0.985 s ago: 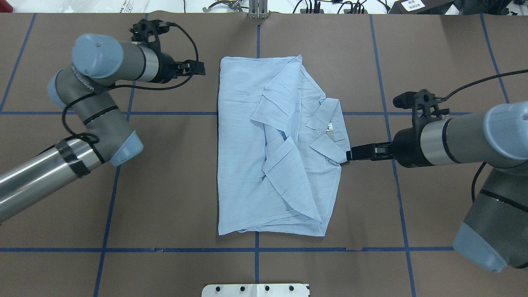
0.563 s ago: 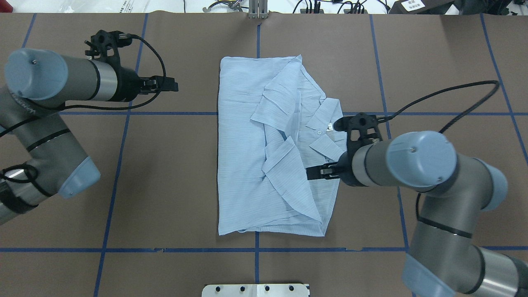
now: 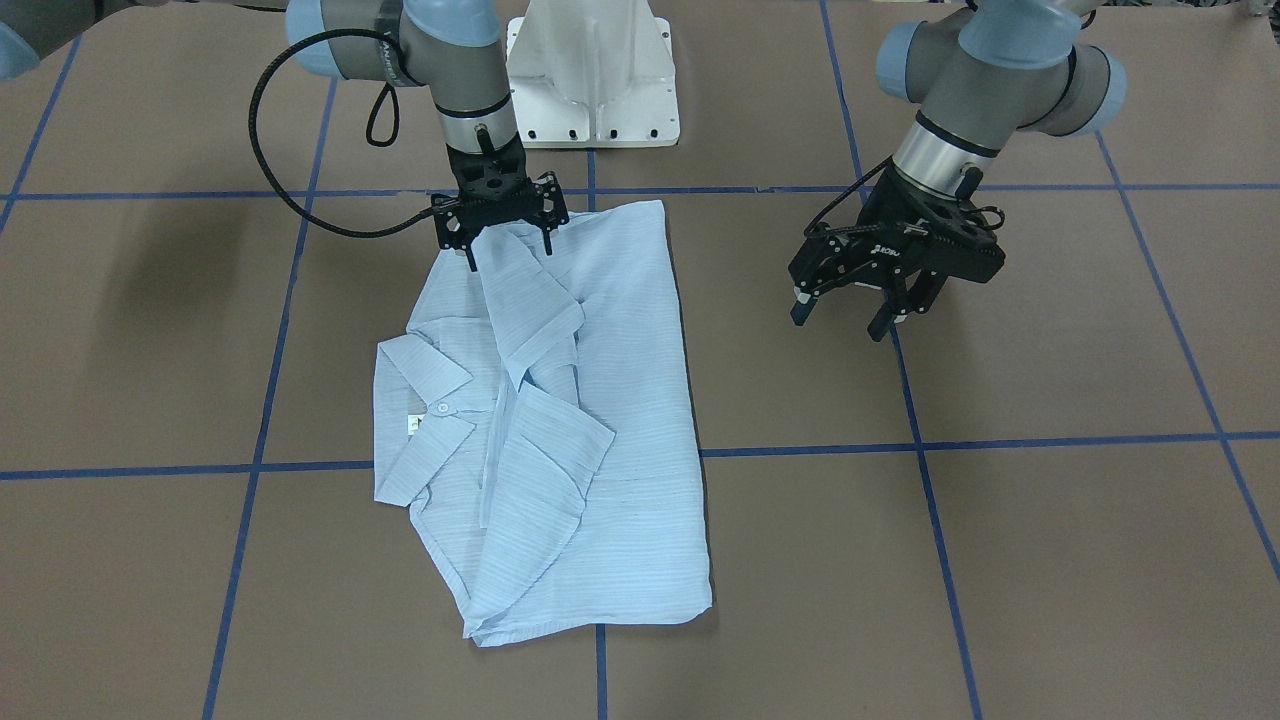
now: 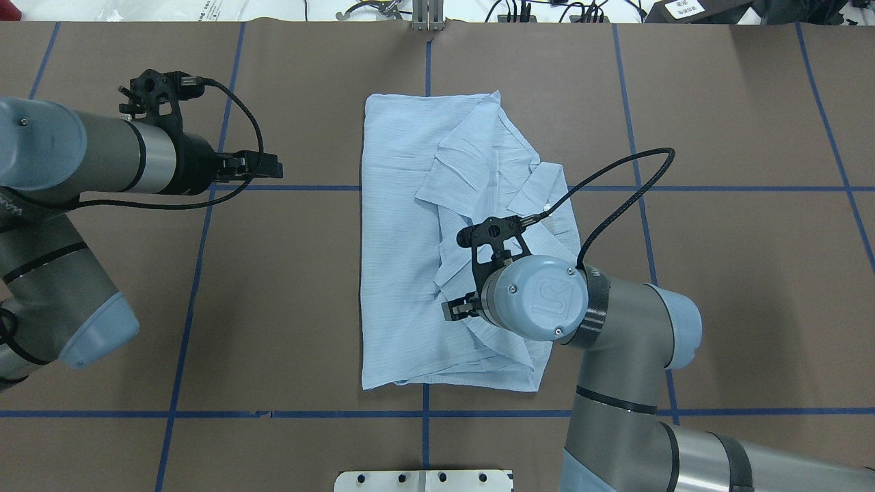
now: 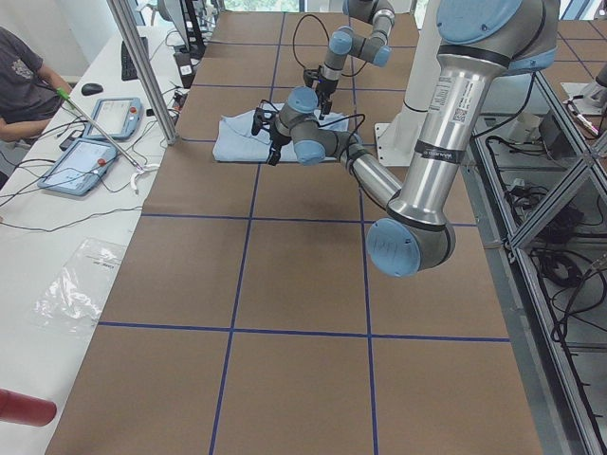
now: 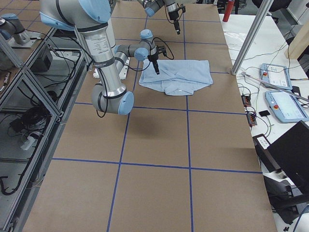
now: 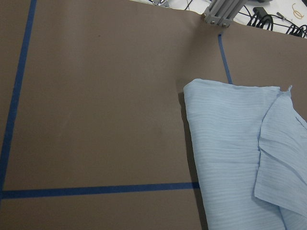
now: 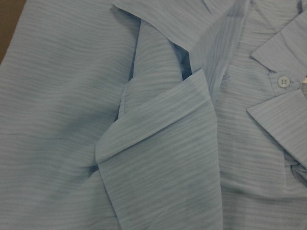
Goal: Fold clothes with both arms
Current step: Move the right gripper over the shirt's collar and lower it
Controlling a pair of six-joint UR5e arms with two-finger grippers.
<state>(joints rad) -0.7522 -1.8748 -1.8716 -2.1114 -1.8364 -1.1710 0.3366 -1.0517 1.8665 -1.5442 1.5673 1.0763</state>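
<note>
Shirt (image 4: 396, 239), pale blue, fine-striped: lying folded into a rough rectangle at the middle of the brown bench (image 4: 273, 307), collar (image 3: 425, 375) facing up, loose flaps overlapping on top. Right pincer (image 3: 508, 250): pointing down over the shirt's half nearer the robot, fingers standing apart; whether the tips are touching the cloth cannot be told. Left pincer (image 3: 838, 320): hovering with fingers spread above bare bench, well apart from the shirt, holding nothing.

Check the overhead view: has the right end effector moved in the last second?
Yes. The right end effector went leftward in that view, away from the blue tape line, from the shirt's collar edge to above its middle.
</note>
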